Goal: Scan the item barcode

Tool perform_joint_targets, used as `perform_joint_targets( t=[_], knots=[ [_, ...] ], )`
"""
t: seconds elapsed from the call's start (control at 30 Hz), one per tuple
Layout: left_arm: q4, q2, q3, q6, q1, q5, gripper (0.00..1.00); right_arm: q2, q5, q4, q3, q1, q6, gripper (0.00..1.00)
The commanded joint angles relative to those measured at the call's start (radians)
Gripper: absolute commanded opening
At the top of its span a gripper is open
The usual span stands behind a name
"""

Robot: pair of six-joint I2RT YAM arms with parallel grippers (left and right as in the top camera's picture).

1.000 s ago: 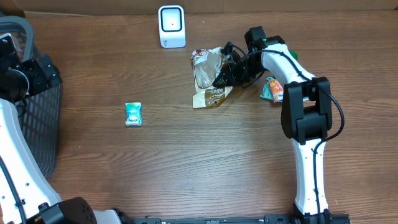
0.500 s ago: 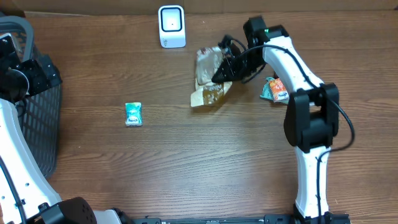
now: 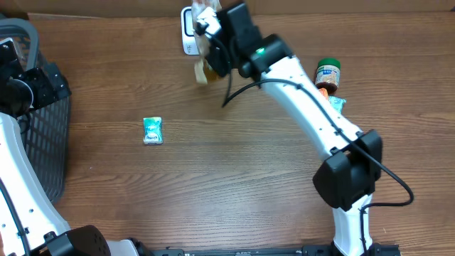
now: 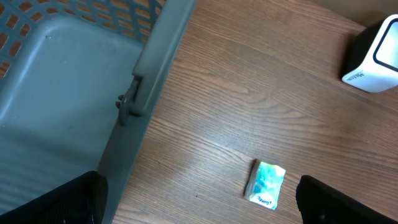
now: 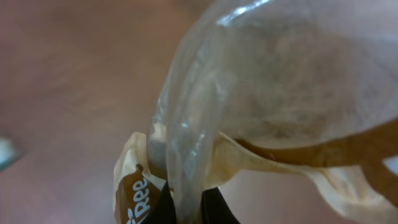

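**Operator:** Overhead view: locate the item.

**Technician:** The snack bag (image 3: 201, 71) is at the far edge of the table, apparently lifted, pinched in the right gripper (image 3: 215, 51). It overlaps the right side of the barcode scanner (image 3: 186, 39); contact cannot be determined. The bag's long axis runs near to far, with the brown end nearest. The left gripper (image 3: 43, 82) is well apart at the left, beside the basket (image 3: 50, 149). The right arm is therefore the nearer one.

**Operator:** Left wrist view?

**Technician:** The left fingers are spread wide and hold nothing. The basket is below at the left, a teal packet (image 4: 266, 183) lies on the table, and the scanner is at the far right.

**Operator:** Right wrist view?

**Technician:** The fingertips are pressed together on the bag's clear film where it meets the brown paper. The bag fills only part of the frame, and no barcode is visible. In my judgement, the next move depends on turning the printed face toward the scanner window, which lies just left of the gripper.
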Motion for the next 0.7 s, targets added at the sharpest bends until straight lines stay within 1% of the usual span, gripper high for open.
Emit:
perform_joint_targets(
  t=[0.0,0.13,0.23,0.33,0.5,0.67],
  knots=[
    [0.001,-0.005,0.019,-0.009,0.0,0.011,0.99,0.048,0.408,0.149,0.0,0.012,-0.181,0.04],
    [0.001,-0.005,0.019,-0.009,0.0,0.011,0.99,0.111,0.505,0.337,0.0,0.003,-0.34,0.04],
    [0.001,-0.005,0.019,-0.009,0.0,0.011,1.0,0.172,0.547,0.432,-0.001,-0.017,-0.484,0.04],
    [0.001,-0.005,0.019,-0.009,0.0,0.011,1.0,0.236,0.586,0.479,-0.002,-0.028,-0.669,0.04],
    [0.001,-0.005,0.019,-0.009,0.0,0.011,1.0,0.308,0.645,0.49,-0.002,-0.001,-0.908,0.04],
    [0.001,-0.005,0.019,-0.009,0.0,0.011,1.0,0.312,0.647,0.524,-0.002,0.024,-0.985,0.04]
  ],
)
